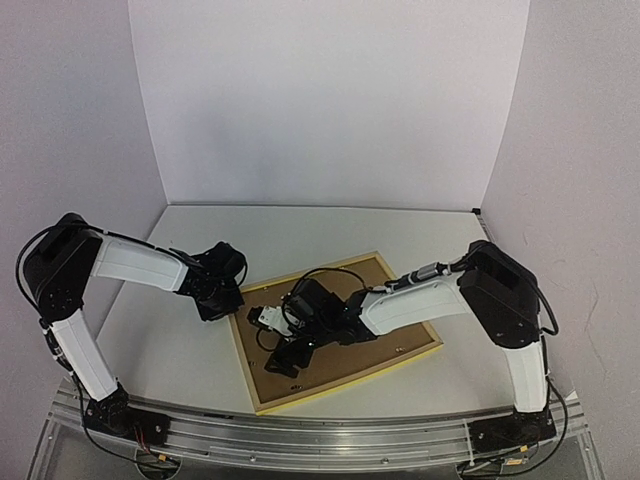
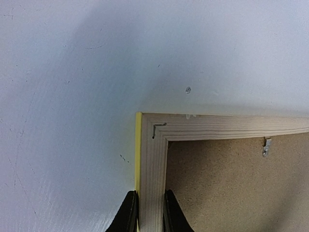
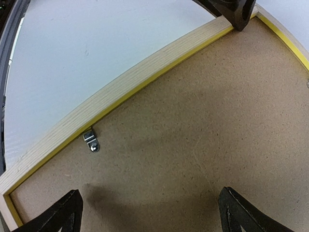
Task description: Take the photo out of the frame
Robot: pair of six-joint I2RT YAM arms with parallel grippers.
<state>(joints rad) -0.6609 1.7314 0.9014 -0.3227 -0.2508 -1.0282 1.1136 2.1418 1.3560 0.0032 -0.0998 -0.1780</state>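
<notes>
One frame [image 1: 350, 377] lies face down on the surface [image 1: 180, 340], long axis left to right, right end farther. Right hand [image 3: 149, 212], the nearer, hovers with jaws wide apart and empty above the one backing board [image 3: 203, 121], one clip [image 3: 91, 141] close by. The photo is hidden beneath this board. Farther off, left hand [image 2: 149, 212] is clamped on the frame's left end

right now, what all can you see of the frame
The frame lies back up and skewed on the white table, apparently flat. Its rails are pale bare wood at the back with bright yellow outer and inner edges, stapled at the corner. A brown backing board fills it, held by small metal clips. The left gripper is shut on one rail near a corner; the right gripper hangs open over the board.
</notes>
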